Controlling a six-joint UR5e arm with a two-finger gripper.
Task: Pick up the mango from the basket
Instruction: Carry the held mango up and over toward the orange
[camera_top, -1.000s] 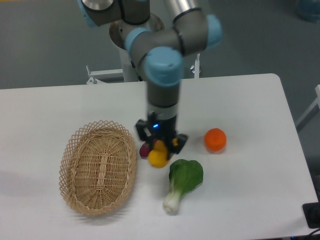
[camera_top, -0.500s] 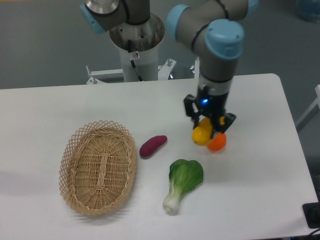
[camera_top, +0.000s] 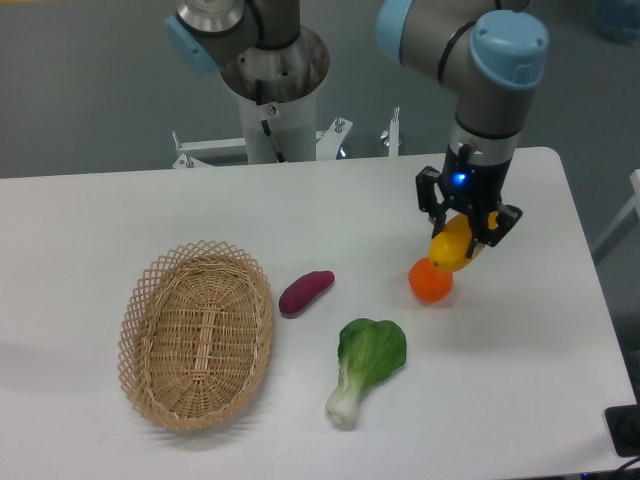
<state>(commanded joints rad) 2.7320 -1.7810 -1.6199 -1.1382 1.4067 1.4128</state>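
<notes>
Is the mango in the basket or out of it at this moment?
Out. The mango is held in the end effector above the table, just over the orange, far right of the empty basket.

High front view, angled down, table (camera_top: 150, 210)

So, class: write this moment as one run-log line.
claw: shut on mango | mango: lifted, above orange | basket: empty
</notes>
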